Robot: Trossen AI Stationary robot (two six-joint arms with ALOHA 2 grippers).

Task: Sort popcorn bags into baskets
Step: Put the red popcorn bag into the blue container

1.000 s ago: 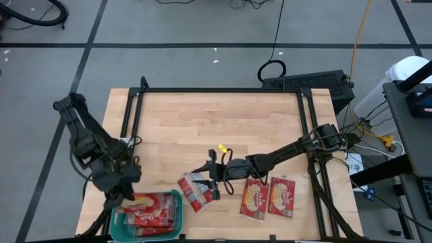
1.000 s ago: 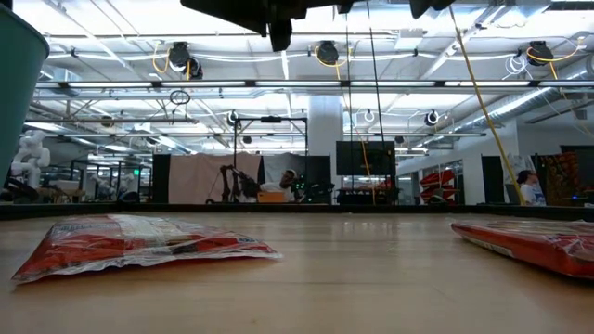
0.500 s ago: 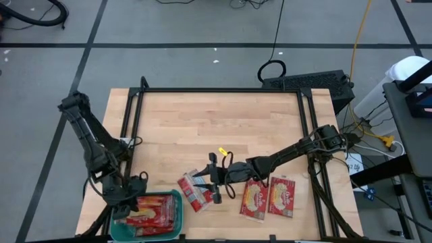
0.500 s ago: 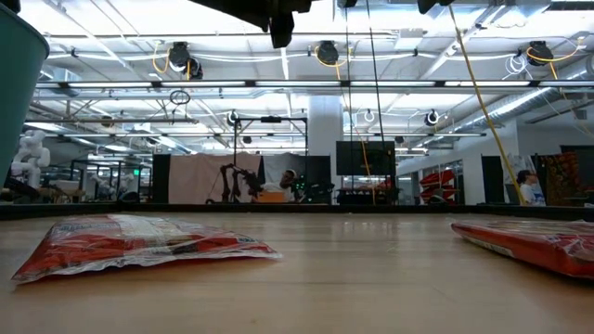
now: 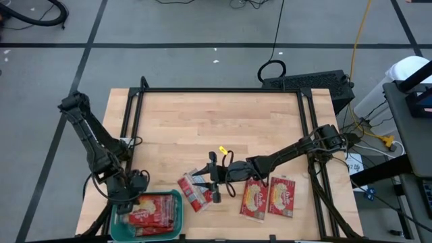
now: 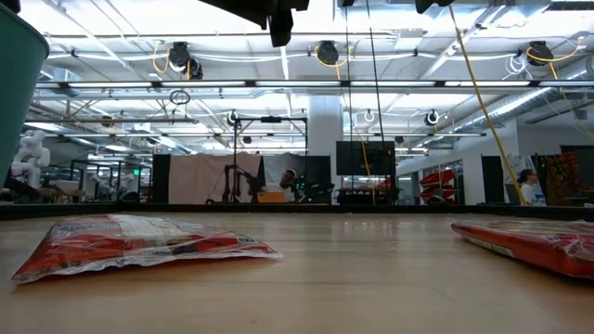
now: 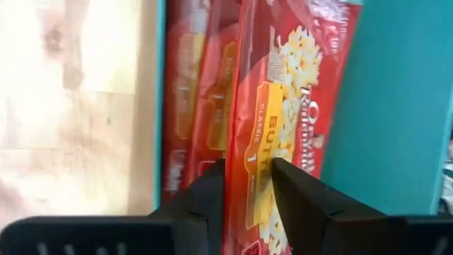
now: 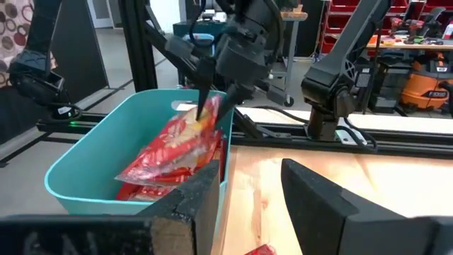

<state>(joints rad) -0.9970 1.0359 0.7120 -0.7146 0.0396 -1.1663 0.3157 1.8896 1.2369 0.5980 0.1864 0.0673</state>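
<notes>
The teal basket (image 5: 179,202) stands at the table's near left corner and holds several red popcorn bags (image 5: 154,212). My left gripper (image 5: 128,198) reaches down into the basket's left end and is opening to let go of one bag (image 7: 283,85); the right wrist view shows that gripper (image 8: 205,110) over the basket (image 8: 92,163). My right gripper (image 5: 206,185) hovers open above a bag (image 5: 192,194) that lies flat on the table. In the low view that bag (image 6: 139,243) lies well below the gripper (image 6: 278,26). Two more bags (image 5: 255,198) (image 5: 283,197) lie flat, side by side, to the right. My left gripper is letting go of the red bag between its two fingers at the bag's upper edge (image 7: 248,152), coming from above and pointing down into the basket. The bag stands on edge inside the basket, between the teal wall (image 7: 389,106) and the other bags (image 7: 191,92).
A black frame (image 5: 219,91) rims the table's far, left and right sides. The wooden top's far half (image 5: 216,128) is bare. The right arm (image 5: 290,152) stretches across the table's near right part. Cables and a black box (image 5: 307,81) lie on the floor beyond.
My left gripper has carried its bag from the basket's left rim down into the basket, the arm swinging toward the near edge. The bag now stands among the others. The right arm has kept still.
</notes>
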